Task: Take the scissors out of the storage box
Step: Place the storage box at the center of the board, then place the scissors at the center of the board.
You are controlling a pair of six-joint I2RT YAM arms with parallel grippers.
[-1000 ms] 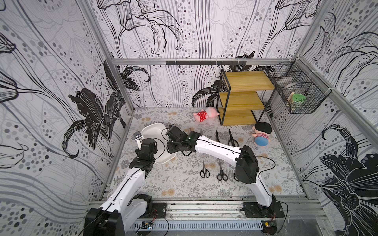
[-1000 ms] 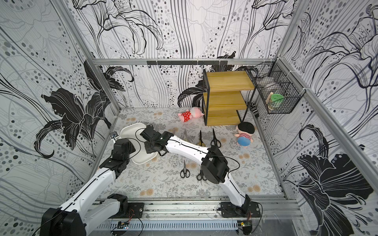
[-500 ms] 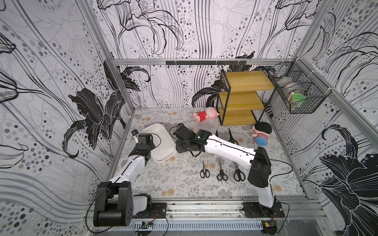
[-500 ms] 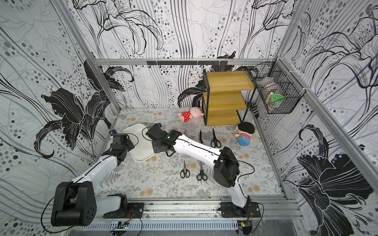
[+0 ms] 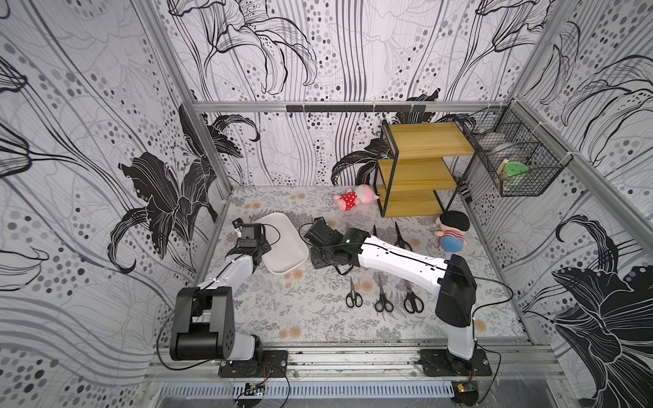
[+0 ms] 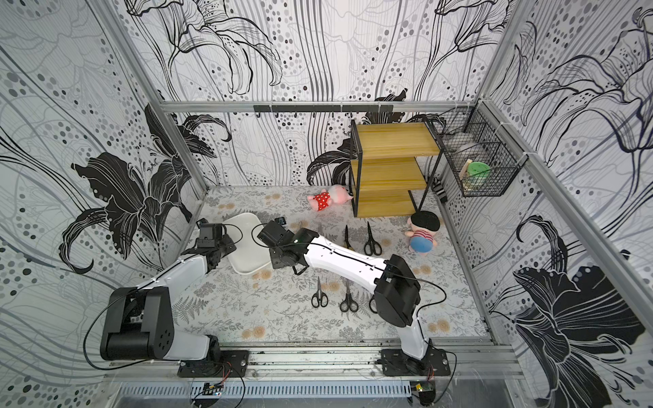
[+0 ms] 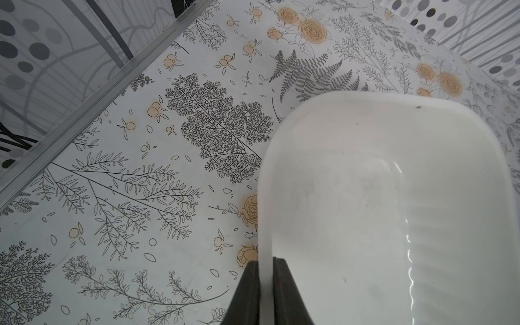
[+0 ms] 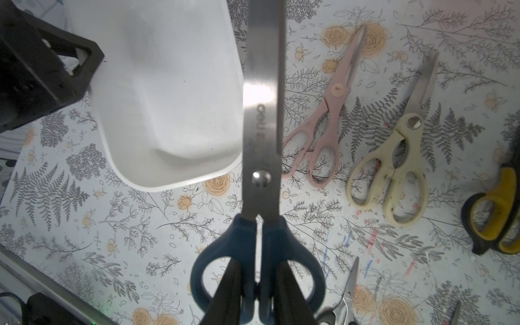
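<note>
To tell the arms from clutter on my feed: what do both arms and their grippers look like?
The left arm and right arm have smooth white links, boxy black joints and thin black cables. The left gripper and right gripper have matte black, tapering fingers.

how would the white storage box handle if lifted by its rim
Probably light: the storage box looks empty and thin-walled. Pinched at one rim by the left gripper, it would likely tilt or flex. Its glossy plastic may slip.
</note>
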